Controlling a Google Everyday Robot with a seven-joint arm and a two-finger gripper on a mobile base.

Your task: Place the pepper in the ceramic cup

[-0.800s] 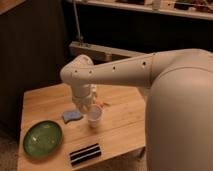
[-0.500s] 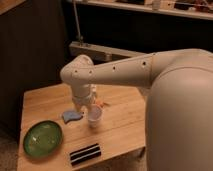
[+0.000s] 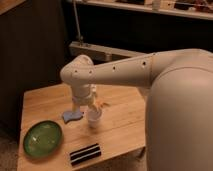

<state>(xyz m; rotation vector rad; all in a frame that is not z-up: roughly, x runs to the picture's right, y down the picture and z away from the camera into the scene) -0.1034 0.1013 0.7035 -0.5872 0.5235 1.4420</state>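
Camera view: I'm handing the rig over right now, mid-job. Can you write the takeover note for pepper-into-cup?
Gripper: hangs just over the ceramic cup, mid-table.
Pepper: orange speck right beside the gripper; I cannot tell whether it is held or lying on the table.
Cup: upright, blue sponge to its left, green plate at the front left.
Done: gripper is at the cup.
Left: check where the pepper is, then get it into the cup; it does not show inside yet.

White ceramic cup point(image 3: 94, 119) stands upright under the hand point(image 3: 90, 106), tiny orange pepper point(image 3: 103, 104) lying just beside it.
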